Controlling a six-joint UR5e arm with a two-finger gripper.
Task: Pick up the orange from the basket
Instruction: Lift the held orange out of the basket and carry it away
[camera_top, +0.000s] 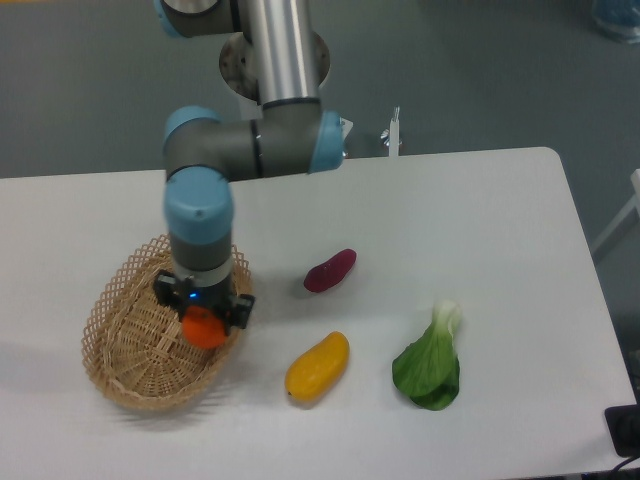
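Far left, the oval tan woven wicker basket (120, 345); over its right half hangs the black two-finger gripper (204, 322), pointing straight down; the small round bright-orange fruit (205, 328) sits directly beneath, between the fingers; gripped or not, I cannot tell; further right, a yellow-orange elongated mango (318, 367), untouched.

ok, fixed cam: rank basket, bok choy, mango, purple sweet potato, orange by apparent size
1. basket, by far the largest
2. bok choy
3. mango, close to the bok choy
4. purple sweet potato
Orange: partly hidden under the gripper, so I can't rank it against the sweet potato.
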